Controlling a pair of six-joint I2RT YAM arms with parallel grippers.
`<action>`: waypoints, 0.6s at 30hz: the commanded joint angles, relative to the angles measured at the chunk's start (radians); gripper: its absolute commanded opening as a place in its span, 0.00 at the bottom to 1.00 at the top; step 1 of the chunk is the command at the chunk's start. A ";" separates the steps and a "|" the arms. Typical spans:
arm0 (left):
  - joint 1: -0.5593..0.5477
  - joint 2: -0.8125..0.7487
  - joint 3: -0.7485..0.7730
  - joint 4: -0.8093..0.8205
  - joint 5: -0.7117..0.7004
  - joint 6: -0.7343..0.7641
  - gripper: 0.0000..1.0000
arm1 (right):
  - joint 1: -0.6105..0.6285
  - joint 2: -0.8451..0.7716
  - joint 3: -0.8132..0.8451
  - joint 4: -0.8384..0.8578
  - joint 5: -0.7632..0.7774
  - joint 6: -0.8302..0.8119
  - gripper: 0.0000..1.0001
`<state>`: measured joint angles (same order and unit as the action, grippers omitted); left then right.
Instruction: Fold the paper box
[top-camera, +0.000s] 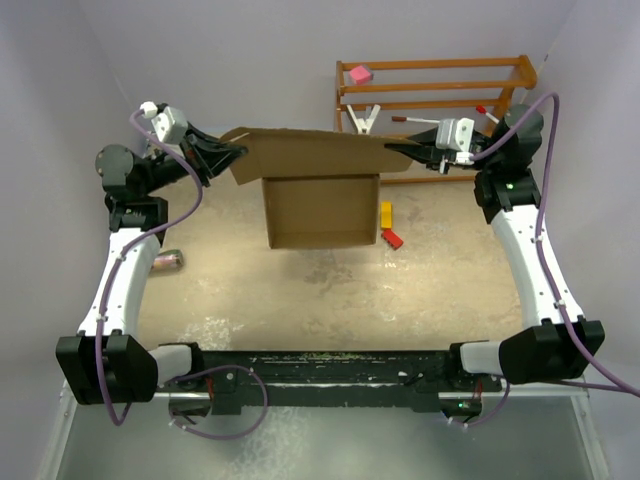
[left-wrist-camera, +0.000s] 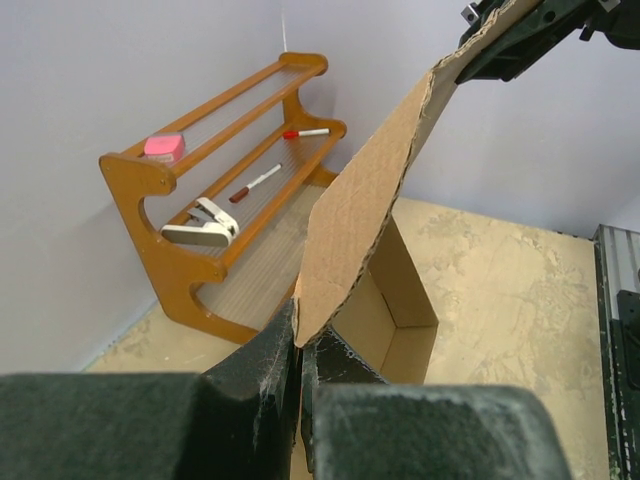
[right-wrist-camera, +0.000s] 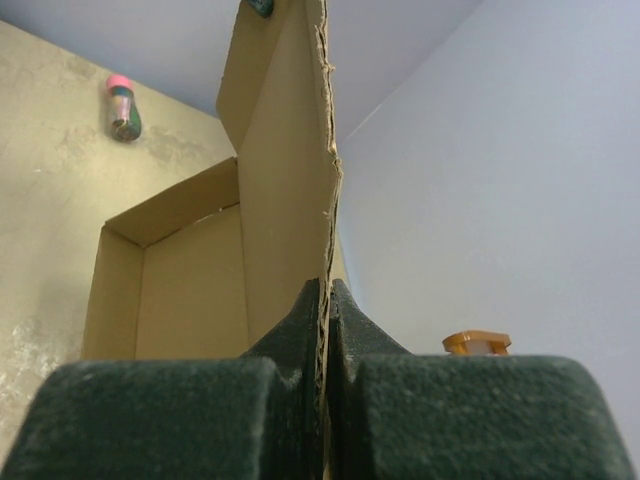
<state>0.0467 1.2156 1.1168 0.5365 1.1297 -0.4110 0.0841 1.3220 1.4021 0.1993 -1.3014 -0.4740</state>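
Observation:
The brown cardboard paper box (top-camera: 322, 210) stands at the far middle of the table, its shallow tray open toward me and its wide lid flap (top-camera: 310, 152) raised above it. My left gripper (top-camera: 236, 153) is shut on the flap's left corner; in the left wrist view the flap (left-wrist-camera: 365, 205) rises from the pinching left gripper (left-wrist-camera: 299, 345) toward the other arm. My right gripper (top-camera: 392, 151) is shut on the flap's right corner. In the right wrist view the right gripper (right-wrist-camera: 327, 300) clamps the flap's corrugated edge (right-wrist-camera: 290, 170), with the tray (right-wrist-camera: 170, 290) to its left.
A wooden rack (top-camera: 430, 95) stands behind the box with a pink block (top-camera: 359, 73), a white stapler (left-wrist-camera: 203, 224) and markers. A yellow block (top-camera: 386, 214) and a red block (top-camera: 392, 238) lie right of the box. A small bottle (top-camera: 166, 260) lies at the left.

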 joint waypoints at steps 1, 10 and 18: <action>-0.002 0.010 0.066 0.006 0.023 -0.012 0.05 | 0.009 -0.034 0.012 0.088 -0.022 -0.011 0.00; -0.013 -0.008 0.032 0.077 0.060 -0.041 0.05 | 0.009 -0.039 0.042 0.033 -0.064 -0.011 0.00; -0.012 0.003 0.039 0.051 0.058 -0.035 0.05 | 0.009 -0.029 0.029 0.165 -0.052 -0.011 0.00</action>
<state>0.0502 1.2289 1.1473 0.5621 1.1526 -0.4236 0.0834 1.3155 1.4036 0.2310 -1.3300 -0.4740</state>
